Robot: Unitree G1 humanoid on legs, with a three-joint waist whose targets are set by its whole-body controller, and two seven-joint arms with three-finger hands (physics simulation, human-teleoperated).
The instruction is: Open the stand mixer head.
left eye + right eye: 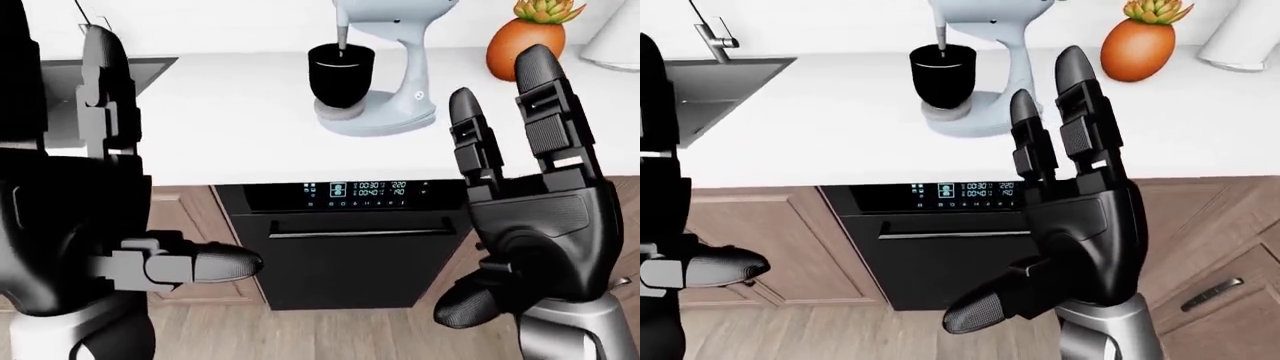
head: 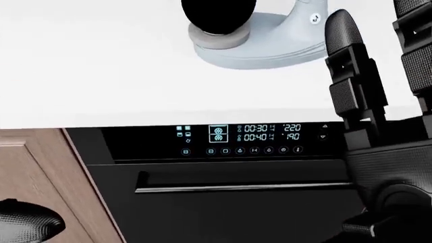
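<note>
A pale blue-grey stand mixer [image 1: 395, 71] stands on the white counter [image 1: 230, 135], upper middle of the left-eye view. Its head [image 1: 390, 11] is lowered over a black bowl [image 1: 340, 71] and is cut by the top edge. The head view shows only its base [image 2: 263, 48] and the bowl [image 2: 217, 12]. My right hand [image 1: 500, 135] is raised below and right of the mixer, fingers spread upward, open, touching nothing. At the left edge my left hand [image 1: 120, 172] is also held up and open, far from the mixer.
A black oven [image 1: 350, 247] with a lit display [image 1: 368, 190] and bar handle sits under the counter, between wooden cabinet doors [image 1: 750, 240]. A sink [image 1: 710, 82] with a faucet lies at the counter's left. An orange pot with a succulent [image 1: 525, 45] stands right of the mixer.
</note>
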